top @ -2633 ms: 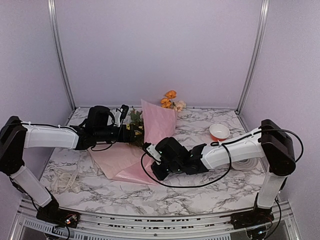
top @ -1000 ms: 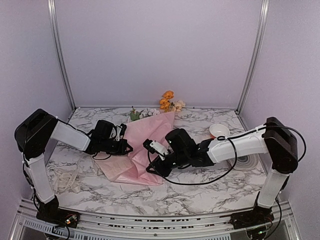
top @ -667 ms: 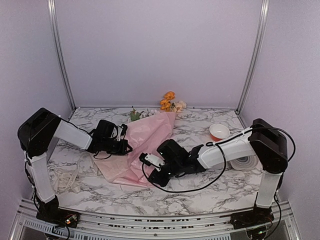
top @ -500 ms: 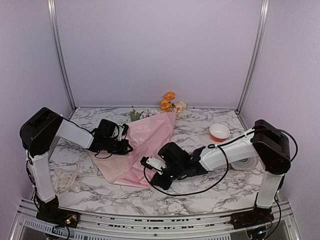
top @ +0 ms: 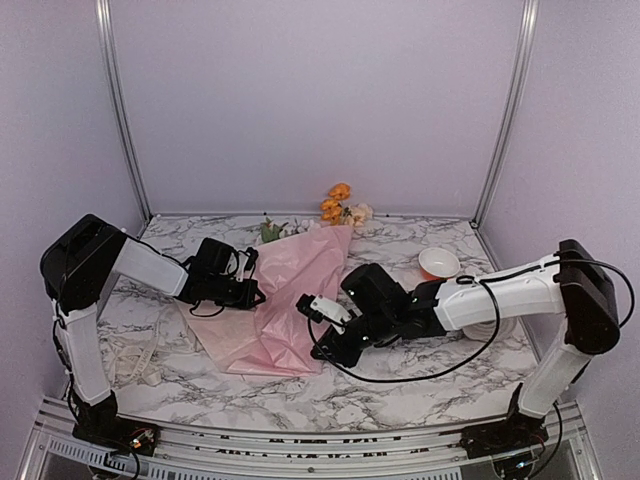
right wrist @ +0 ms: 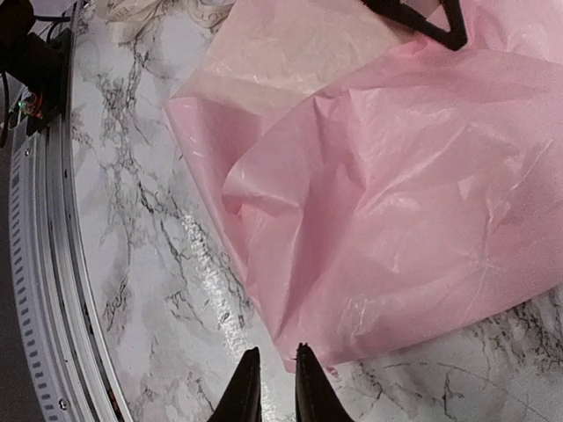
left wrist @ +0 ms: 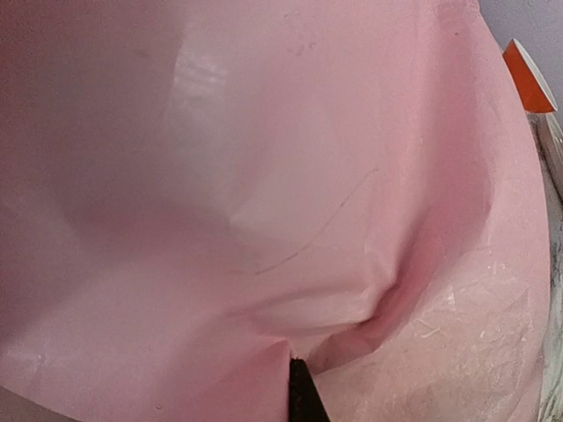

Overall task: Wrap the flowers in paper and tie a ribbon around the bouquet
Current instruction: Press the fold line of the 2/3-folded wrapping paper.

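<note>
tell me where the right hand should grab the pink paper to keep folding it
Probably the paper's loose near corner, just ahead of the right hand. It puffs slightly off the marble table there, so come in low from the front edge and pinch the layers.

Even, soft light (no harsh shadows); left wrist view blurs close up.

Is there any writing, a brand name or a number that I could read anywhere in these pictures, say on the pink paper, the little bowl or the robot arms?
None can be read.
The paper: plain pink, no print.
The orange bowl: no mark visible.
The ribbon: too small and blurred to show any lettering.
The arms: no legible label in any view.
</note>
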`<action>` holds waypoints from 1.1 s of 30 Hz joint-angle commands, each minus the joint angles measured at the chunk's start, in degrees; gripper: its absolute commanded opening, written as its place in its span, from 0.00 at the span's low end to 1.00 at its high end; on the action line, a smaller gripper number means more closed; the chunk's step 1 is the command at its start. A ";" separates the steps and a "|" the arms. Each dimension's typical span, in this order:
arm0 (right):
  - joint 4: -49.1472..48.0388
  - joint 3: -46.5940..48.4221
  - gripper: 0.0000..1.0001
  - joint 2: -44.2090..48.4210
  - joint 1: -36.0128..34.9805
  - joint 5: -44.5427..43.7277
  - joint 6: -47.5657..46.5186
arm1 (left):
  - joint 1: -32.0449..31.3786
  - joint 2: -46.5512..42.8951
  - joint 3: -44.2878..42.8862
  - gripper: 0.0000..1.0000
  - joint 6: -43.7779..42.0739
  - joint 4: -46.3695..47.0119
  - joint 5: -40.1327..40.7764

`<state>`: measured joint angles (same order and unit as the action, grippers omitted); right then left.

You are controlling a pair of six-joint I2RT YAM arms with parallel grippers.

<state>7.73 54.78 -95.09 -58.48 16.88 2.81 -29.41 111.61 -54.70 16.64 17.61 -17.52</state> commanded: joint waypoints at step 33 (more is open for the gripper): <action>-2.91 0.10 0.14 -13.46 0.82 -2.03 8.26 | -13.04 -30.82 9.86 0.40 -2.04 -9.92 22.65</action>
<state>-0.03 57.06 -107.87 -57.19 14.17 8.88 -33.93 85.08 -49.76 15.55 7.07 6.74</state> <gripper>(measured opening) 0.136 0.457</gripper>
